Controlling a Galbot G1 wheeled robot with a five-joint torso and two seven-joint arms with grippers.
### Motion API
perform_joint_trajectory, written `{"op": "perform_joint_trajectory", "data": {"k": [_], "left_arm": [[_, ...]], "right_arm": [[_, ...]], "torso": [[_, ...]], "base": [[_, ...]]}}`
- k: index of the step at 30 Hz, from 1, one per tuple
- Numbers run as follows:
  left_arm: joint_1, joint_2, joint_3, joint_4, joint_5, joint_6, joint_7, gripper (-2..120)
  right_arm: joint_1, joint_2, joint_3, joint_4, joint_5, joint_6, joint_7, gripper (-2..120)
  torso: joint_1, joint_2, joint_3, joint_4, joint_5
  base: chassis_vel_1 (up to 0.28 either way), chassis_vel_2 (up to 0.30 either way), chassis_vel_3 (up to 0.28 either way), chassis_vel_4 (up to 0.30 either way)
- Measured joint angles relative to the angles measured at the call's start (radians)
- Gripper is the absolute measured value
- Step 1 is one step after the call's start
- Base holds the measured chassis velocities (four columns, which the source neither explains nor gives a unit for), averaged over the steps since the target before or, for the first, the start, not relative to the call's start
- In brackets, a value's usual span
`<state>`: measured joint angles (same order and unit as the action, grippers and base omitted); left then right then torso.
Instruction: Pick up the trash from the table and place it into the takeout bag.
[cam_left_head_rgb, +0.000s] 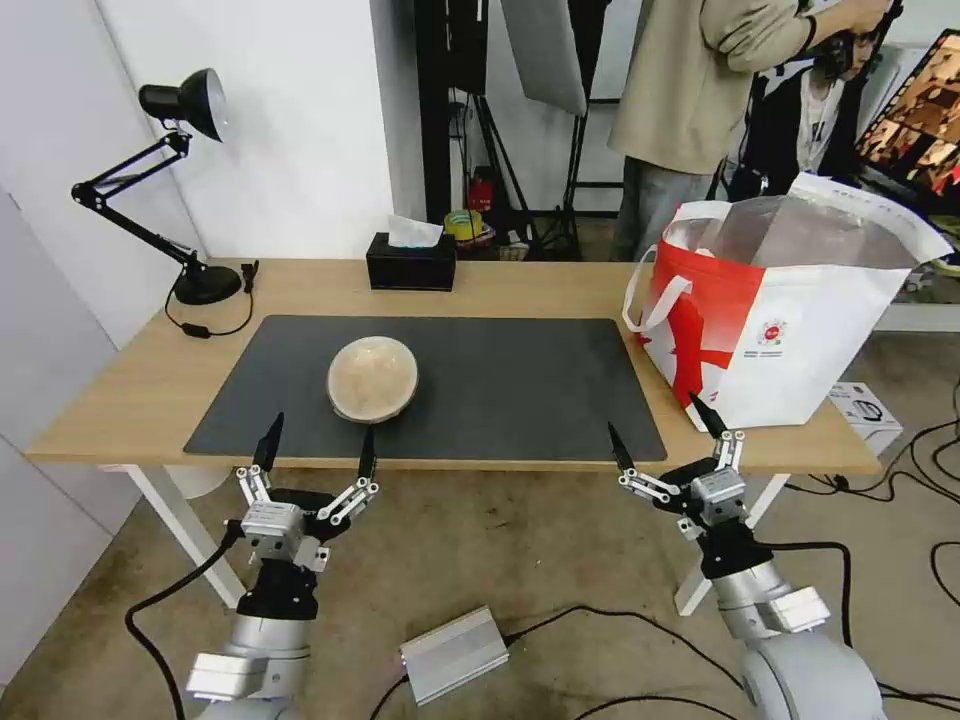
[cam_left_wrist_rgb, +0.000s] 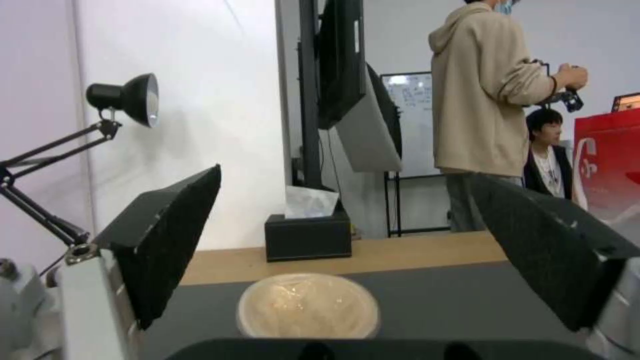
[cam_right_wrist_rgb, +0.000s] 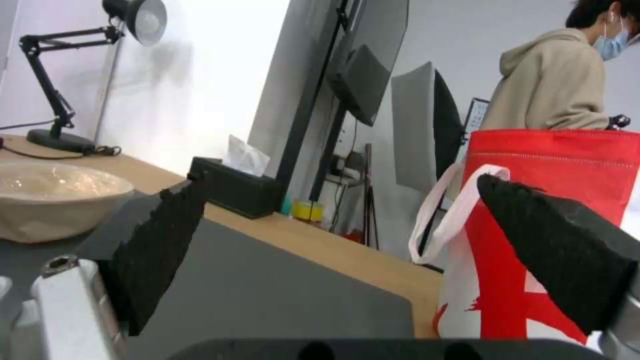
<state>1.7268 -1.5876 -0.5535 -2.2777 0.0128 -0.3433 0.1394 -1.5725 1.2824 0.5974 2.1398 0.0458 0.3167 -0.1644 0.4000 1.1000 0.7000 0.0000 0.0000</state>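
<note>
The beige bowl (cam_left_head_rgb: 372, 378) was seen on the mat (cam_left_head_rgb: 520, 380), the bag (cam_left_head_rgb: 790, 320) at the table's (cam_left_head_rgb: 120, 400) right end. Both grippers, left (cam_left_head_rgb: 318, 448) and right (cam_left_head_rgb: 662, 428), were held apart and empty at the near edge.

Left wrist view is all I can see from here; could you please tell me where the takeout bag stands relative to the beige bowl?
Observer: The takeout bag stands at the table's right end, beside the right edge of the mat, well to the right of the beige bowl.
Operator: Thank you. Is its mouth open?
Observer: Yes, it gapes upward, with the silver lining showing inside.
Operator: And where is the right tool?
Observer: The right tool hangs open at the table's near edge, just before the bag's near corner, holding nothing.
</note>
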Motion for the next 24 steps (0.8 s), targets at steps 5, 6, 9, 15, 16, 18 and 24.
{"op": "perform_joint_trajectory", "data": {"k": [5, 6, 9, 15, 16, 18, 24], "left_arm": [[-0.003, 0.005, -0.001, 0.001, 0.0, 0.003, 0.0, 100], [-0.009, 0.01, -0.001, 0.004, 0.001, 0.005, 0.0, 100], [-0.025, 0.021, -0.002, 0.016, 0.006, 0.008, 0.0, 100], [-0.064, 0.056, -0.005, 0.036, 0.022, 0.023, 0.001, 100], [-0.068, 0.061, -0.006, 0.038, 0.029, 0.024, 0.002, 100], [-0.072, 0.065, -0.007, 0.04, 0.034, 0.024, 0.002, 100], [-0.106, 0.102, -0.031, 0.034, 0.048, 0.041, 0.004, 100]], "right_arm": [[0.0, 0.0, 0.0, 0.0, 0.0, -0.001, 0.0, 100], [0.0, 0.0, 0.0, 0.0, 0.0, -0.001, 0.001, 100], [0.0, 0.0, 0.0, 0.0, 0.0, -0.002, 0.001, 100], [0.0, 0.0, 0.0, 0.0, 0.0, -0.002, 0.001, 100], [0.0, 0.0, -0.001, 0.0, 0.0, -0.002, 0.001, 100], [0.0, 0.0, 0.0, 0.0, 0.0, -0.002, 0.001, 100], [0.0, 0.0, -0.001, 0.001, 0.0, -0.003, 0.002, 100]], "torso": [[0.0, 0.0, 0.0, 0.0, 0.0], [0.0, 0.0, 0.0, 0.0, 0.0], [0.0, 0.0, 0.0, 0.0, 0.0], [0.0, 0.0, 0.0, -0.0001, 0.0], [0.0, 0.0, 0.0, 0.0, -0.0001], [0.0, 0.0, 0.0, 0.0, -0.0001], [0.0, 0.0, 0.0, 0.0002, 0.0]], "base": [[0.0, 0.0, 0.0, 0.0], [0.0, 0.0, 0.0, 0.0], [0.0, 0.0, 0.0, 0.0], [0.0, 0.0, 0.0, 0.0], [0.0, 0.0, 0.0, 0.0], [0.0, 0.0, 0.0, 0.0], [0.0, 0.0, 0.0, 0.0]]}}
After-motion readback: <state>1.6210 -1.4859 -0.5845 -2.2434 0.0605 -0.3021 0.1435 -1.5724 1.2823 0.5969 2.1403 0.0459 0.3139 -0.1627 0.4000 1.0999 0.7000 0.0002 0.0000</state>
